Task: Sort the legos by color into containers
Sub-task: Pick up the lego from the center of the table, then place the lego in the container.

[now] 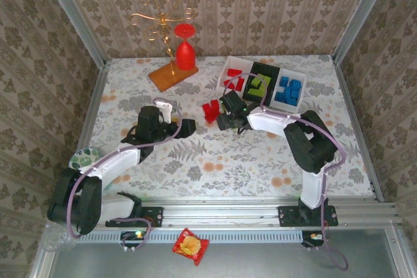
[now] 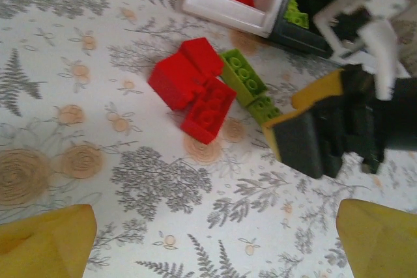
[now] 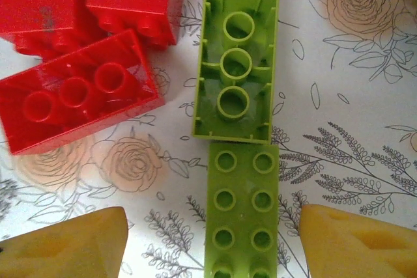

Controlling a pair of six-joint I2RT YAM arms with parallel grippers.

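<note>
The right end effector (image 3: 215, 245) is seen released. Its yellow pads (image 3: 355, 242) stand apart on either side of a studs-up lime-green brick (image 3: 242, 213), and bare desk (image 3: 365, 128) is visible in the gap on each side, so nothing is grasped. The left end effector (image 2: 212, 242) is likewise spread wide and empty, and is held over the desk at nine o'clock of the loose pile in the top view.

In the right wrist view the studs-up brick lies at six o'clock. An upturned green brick (image 3: 236, 63) is set end to end with it at twelve o'clock, touching or nearly so, and red bricks (image 3: 78, 99) are clustered from nine to eleven o'clock. In the top view this pile lies at about seven o'clock of the containers: a white container (image 1: 234, 60) with reds, a black container (image 1: 267, 65) with greens, and a second white container (image 1: 293, 73) with blues.

The bricks are judged to be light, rigid, hard plastic and not fragile, with glossy flat walls that may slip under a skewed pinch. The studs-up brick is best taken across its two long walls near mid-length, away from the joint with its neighbour, so that the neighbour is not dragged along. The studs and the hollow underside offer poor purchase and are better avoided. A moderate squeeze should suffice.
</note>
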